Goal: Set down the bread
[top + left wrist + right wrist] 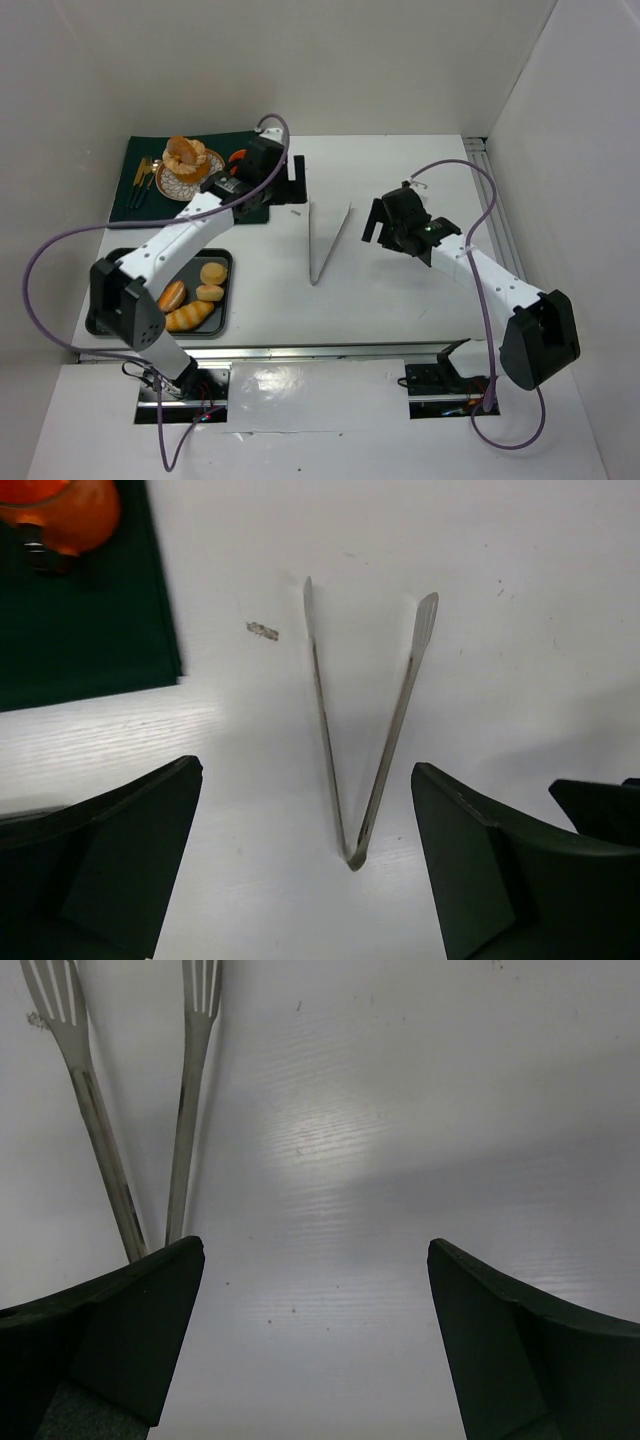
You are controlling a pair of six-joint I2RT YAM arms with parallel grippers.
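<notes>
– Spotting the bread (186, 155) anywhere?
– On the plate (178, 189), far-left on the green mat (135, 205). It is round, so no long axis matters.
– Which arm is nearer?
– The left gripper (275, 172), just right of it, fingers spread and empty. The right gripper (382, 218), also spread, hangs well apart beyond the tongs (325, 240).
– And the tray (222, 325)?
– Small buns (212, 272) and 1 long loaf (190, 316). I judge the bread already placed.
</notes>
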